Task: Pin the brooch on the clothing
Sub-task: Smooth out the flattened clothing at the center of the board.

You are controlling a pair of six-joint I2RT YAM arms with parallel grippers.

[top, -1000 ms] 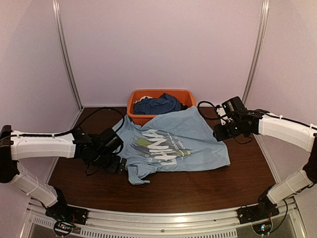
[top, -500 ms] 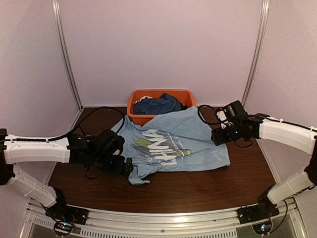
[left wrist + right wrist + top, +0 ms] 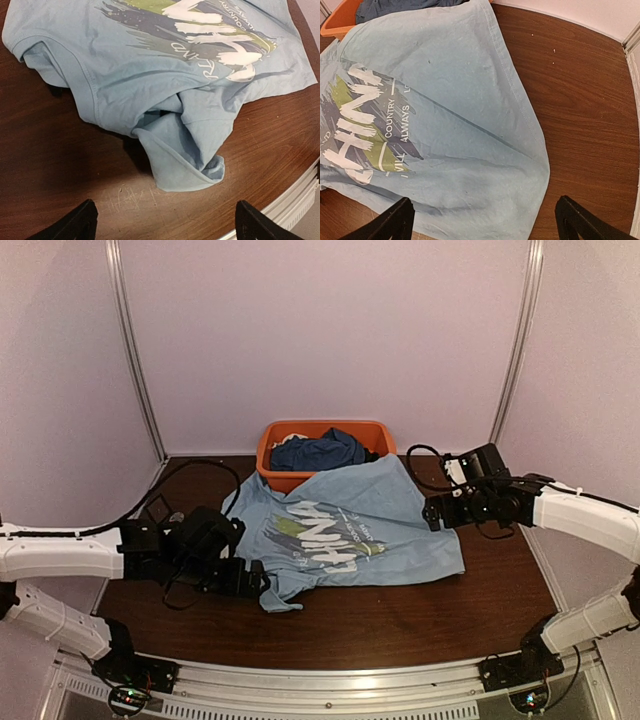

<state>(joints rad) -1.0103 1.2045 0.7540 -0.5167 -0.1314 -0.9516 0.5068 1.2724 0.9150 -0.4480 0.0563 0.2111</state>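
Brooch first: neither gripper has it, and the only candidate we see is a tiny pale speck (image 3: pixel 176 517) beside a small black case (image 3: pixel 156 507) toward the left edge of the desk (image 3: pixel 400 615), too small to be sure of. The shirt (image 3: pixel 390 530) lies print-up in the middle of the desk, with its far edge up against the orange bin (image 3: pixel 378 428) at the far edge. Its near-left sleeve is folded and bunched. The left gripper (image 3: pixel 245 578) sits low just beside that bunched sleeve; in its wrist view the fingers are spread wide with nothing between them. The right gripper (image 3: pixel 432 512) hangs over the shirt's right edge, its fingers also spread and empty. We judge that we are at the laying-out step, with the pinning not yet begun. Next we would either smooth that sleeve or send the left arm back toward the left edge for the brooch. A disc that small, lying flat on the wood, calls for a careful, well-centred pinch. The right gripper could then steady the cloth where the pin goes in.
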